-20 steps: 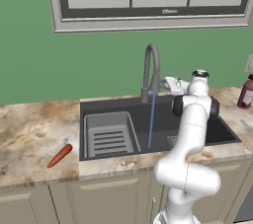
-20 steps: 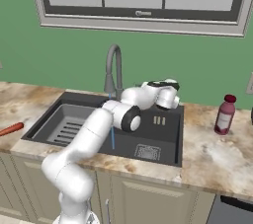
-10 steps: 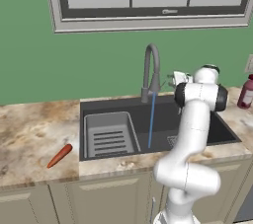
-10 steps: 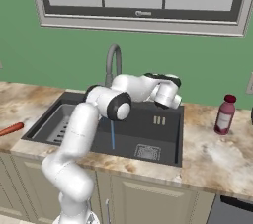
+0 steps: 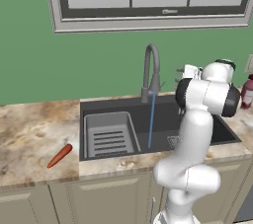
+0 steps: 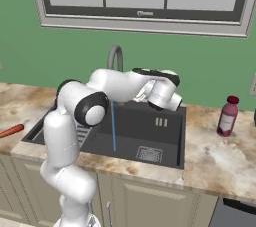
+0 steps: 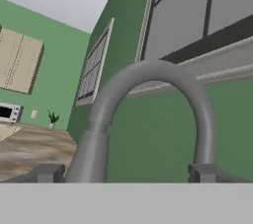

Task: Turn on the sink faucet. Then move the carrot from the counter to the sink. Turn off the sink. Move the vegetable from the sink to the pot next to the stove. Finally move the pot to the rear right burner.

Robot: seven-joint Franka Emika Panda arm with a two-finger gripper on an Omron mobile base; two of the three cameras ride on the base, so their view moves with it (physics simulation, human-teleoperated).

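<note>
Pincer (image 7: 123, 172) standing wide open, gripping nothing; two dark finger tips (image 7: 48, 172) rising far apart at the bottom of the hand view, straddling the arched spout of the sink faucet (image 7: 158, 90) that is looming at centre frame; no touch between tips and spout discernible. In the left base view, hand (image 5: 190, 72) hanging at right of centre, just beside the sink faucet (image 5: 152, 70) and level with its upper half; in the right base view, hand (image 6: 162, 93) sitting at centre, just right of the tap's arch (image 6: 116, 57). Thin blue stream of water (image 5: 151, 119) running straight down from the spout into the sink (image 5: 163, 114); lighter ribbed tray insert (image 5: 107, 134) lying in the basin's left part. Carrot (image 5: 60, 155) lying on the counter (image 5: 29, 134) at lower left of the left base view, just left of the basin's rim, well apart from the pincer; showing again at the far left edge of the right base view (image 6: 11, 131). Pink-red bottle (image 6: 227, 116) standing upright on the counter at right of the sink.
</note>
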